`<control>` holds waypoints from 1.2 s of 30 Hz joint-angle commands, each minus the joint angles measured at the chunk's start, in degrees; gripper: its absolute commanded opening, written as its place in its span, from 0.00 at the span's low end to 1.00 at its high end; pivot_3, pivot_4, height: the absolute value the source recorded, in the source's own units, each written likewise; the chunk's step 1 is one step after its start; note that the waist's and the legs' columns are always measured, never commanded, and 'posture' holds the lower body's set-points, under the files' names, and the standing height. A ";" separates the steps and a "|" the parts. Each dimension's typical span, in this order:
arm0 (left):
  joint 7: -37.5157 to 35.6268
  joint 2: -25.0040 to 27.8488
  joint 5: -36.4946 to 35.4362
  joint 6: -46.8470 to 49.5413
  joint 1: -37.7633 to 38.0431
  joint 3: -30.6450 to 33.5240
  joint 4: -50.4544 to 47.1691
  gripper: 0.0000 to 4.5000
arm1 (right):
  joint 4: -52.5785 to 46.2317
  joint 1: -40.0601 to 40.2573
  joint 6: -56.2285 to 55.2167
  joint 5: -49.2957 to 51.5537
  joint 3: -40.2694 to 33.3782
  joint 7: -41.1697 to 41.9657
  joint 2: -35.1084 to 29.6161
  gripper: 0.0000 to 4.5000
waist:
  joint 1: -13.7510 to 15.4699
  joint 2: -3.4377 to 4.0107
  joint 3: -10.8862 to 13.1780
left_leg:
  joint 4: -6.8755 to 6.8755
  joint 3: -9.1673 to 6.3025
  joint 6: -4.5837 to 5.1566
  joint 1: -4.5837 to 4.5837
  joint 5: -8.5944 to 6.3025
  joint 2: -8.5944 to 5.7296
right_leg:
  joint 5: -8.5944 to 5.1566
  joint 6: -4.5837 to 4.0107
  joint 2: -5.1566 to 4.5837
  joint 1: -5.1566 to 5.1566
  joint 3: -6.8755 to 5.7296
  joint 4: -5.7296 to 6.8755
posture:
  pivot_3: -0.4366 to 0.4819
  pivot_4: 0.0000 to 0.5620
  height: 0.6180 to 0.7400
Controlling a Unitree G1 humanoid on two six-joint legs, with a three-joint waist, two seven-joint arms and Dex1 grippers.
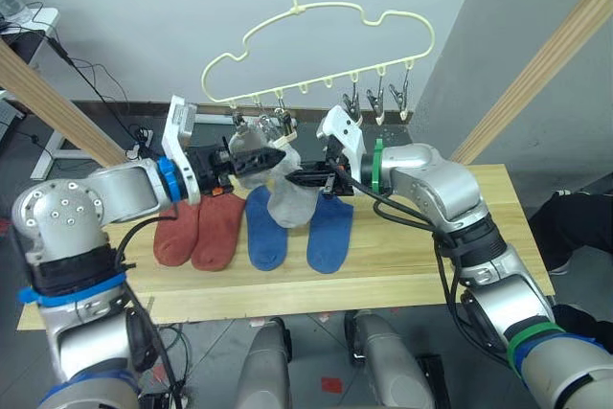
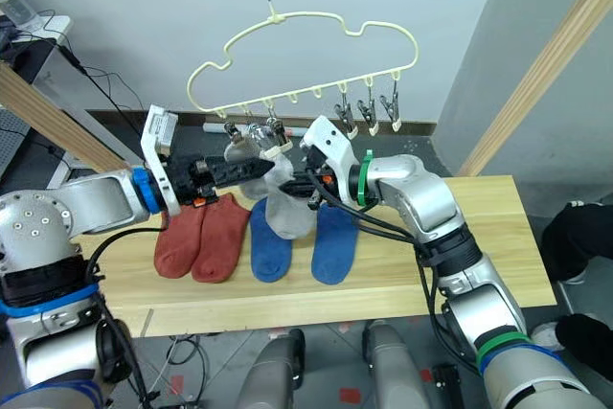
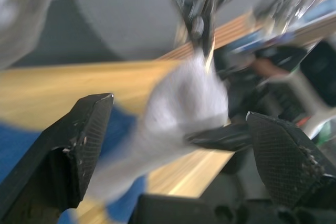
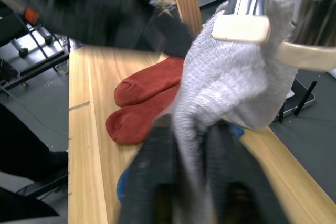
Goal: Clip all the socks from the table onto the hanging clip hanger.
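Grey sock [image 1: 287, 200]: soft, limp, light; I am gripping its lower fabric in the right gripper [image 1: 308, 180] while it is hanging from a clip on the clip hanger [image 1: 316, 55]. Left gripper [image 1: 274, 154] is hovering released beside the cuff, the best hold.

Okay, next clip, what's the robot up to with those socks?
The robot is hanging socks on the clip hanger. A light grey sock hangs under the hanger's left clips, and the right tool is shut on its fabric. The left tool is open, right beside the sock and clips. Two rust-red socks and two blue socks lie flat on the table, not yet hung. The three right-hand clips are empty.
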 commanded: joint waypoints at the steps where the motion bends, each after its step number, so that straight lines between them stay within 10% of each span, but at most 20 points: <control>1: -0.82 0.82 3.52 -6.89 2.61 -0.45 -6.12 1.00 | -4.65 1.04 -0.94 0.39 -0.73 -1.11 0.37 0.49 | 0.24 0.00 0.00 | 0.00 -0.01 0.00 -0.01 0.00 0.00 | 0.00 0.00 -0.03 0.00 0.00 0.00 | 0.45 0.59 1.00; 6: -3.00 2.37 15.27 -20.46 10.45 -8.47 -14.11 1.00 | -10.69 4.63 0.17 -0.66 -1.18 -4.30 -1.59 0.88 | 0.66 0.01 0.00 | 0.00 0.01 0.00 -0.04 0.00 -0.04 | 0.00 0.01 -0.01 0.02 0.01 -0.07 | 0.48 0.59 1.00; 16: 0.92 -6.53 36.40 -47.13 14.29 -17.79 -14.60 1.00 | -26.38 11.17 5.14 2.60 -6.60 -10.73 -4.59 0.88 | 1.58 0.01 0.01 | 0.07 0.00 0.02 -0.13 0.00 -0.08 | -0.01 0.01 0.04 0.03 -0.01 -0.18 | 0.46 0.58 1.00; 19: 1.38 -10.30 38.62 -52.89 14.57 -17.65 -12.15 1.00 | -28.26 11.27 6.34 3.61 -7.97 -12.19 -4.49 0.88 | 1.33 0.01 0.00 | 0.08 0.04 0.03 -0.12 0.01 -0.06 | -0.01 0.00 0.04 0.01 0.01 -0.15 | 0.44 0.57 1.00; 23: 1.92 -13.59 44.10 -58.24 13.56 -20.99 -6.75 0.75 | -29.21 10.86 6.84 4.00 -8.63 -13.96 -4.18 0.89 | 1.30 0.01 0.00 | 0.09 0.00 0.04 -0.10 0.01 -0.02 | -0.01 0.00 0.18 0.01 -0.02 -0.09 | 0.43 0.57 1.00; 36: 3.22 -21.96 51.08 -70.45 4.87 -21.40 11.56 0.75 | -30.34 8.46 7.27 5.48 -9.76 -17.67 -2.57 0.89 | 1.22 0.00 0.00 | 0.18 -0.01 0.08 -0.13 0.02 -0.06 | 0.00 0.01 0.22 0.02 -0.07 -0.04 | 0.40 0.59 1.00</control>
